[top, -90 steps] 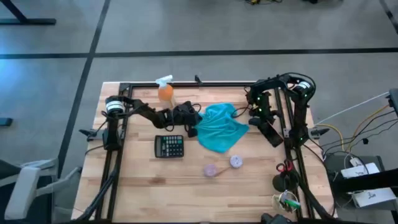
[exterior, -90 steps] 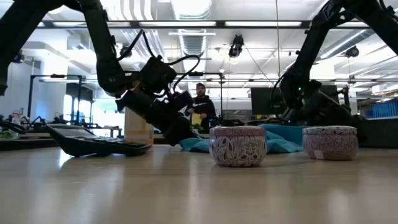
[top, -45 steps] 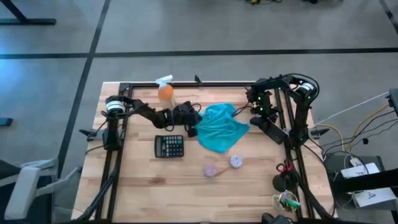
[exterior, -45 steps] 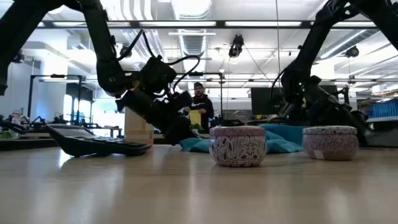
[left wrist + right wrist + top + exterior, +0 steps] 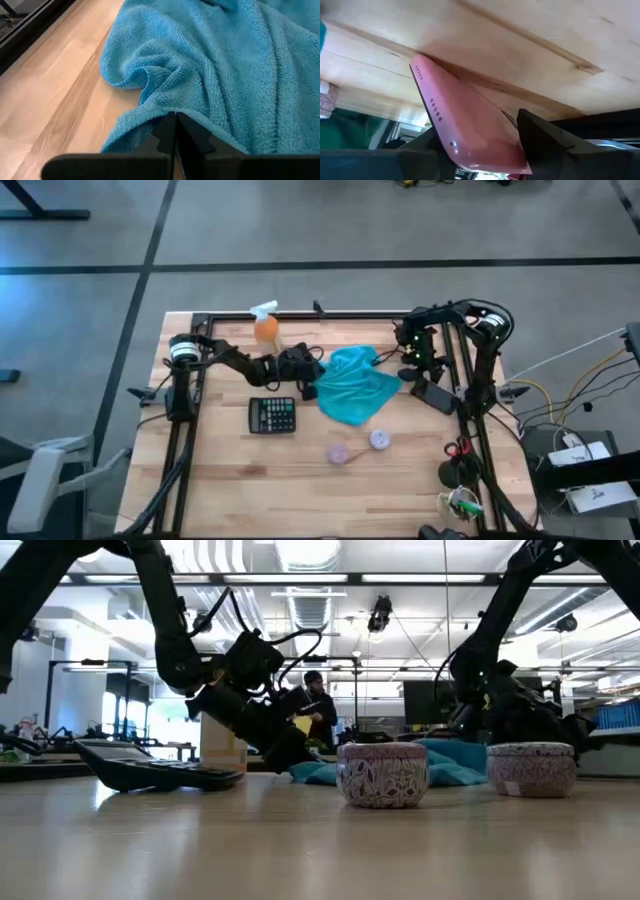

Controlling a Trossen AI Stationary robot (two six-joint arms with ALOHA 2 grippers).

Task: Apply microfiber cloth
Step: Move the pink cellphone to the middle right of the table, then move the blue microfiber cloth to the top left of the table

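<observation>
Microfiber cloth (image 5: 352, 385), frame centre: edge pinched by left gripper (image 5: 176, 131). Pinch to be kept firm.

Right gripper (image 5: 432, 395), centre right: clamped around pink phone (image 5: 465, 127).

the cloth (image 5: 225, 75) is soft teal fabric with a fuzzy, looped pile, matt all over and lying in loose folds. beside the cloth, the table (image 5: 55, 100) is pale wood in planks, smooth, with visible grain and a faint sheen. the left gripper (image 5: 176, 135), its fingers closed on the cloth's hem, looks like matt black plastic. the right gripper (image 5: 475, 150) holds a pink phone (image 5: 465, 125) with a smooth, slightly glossy plastic-looking shell.
</observation>
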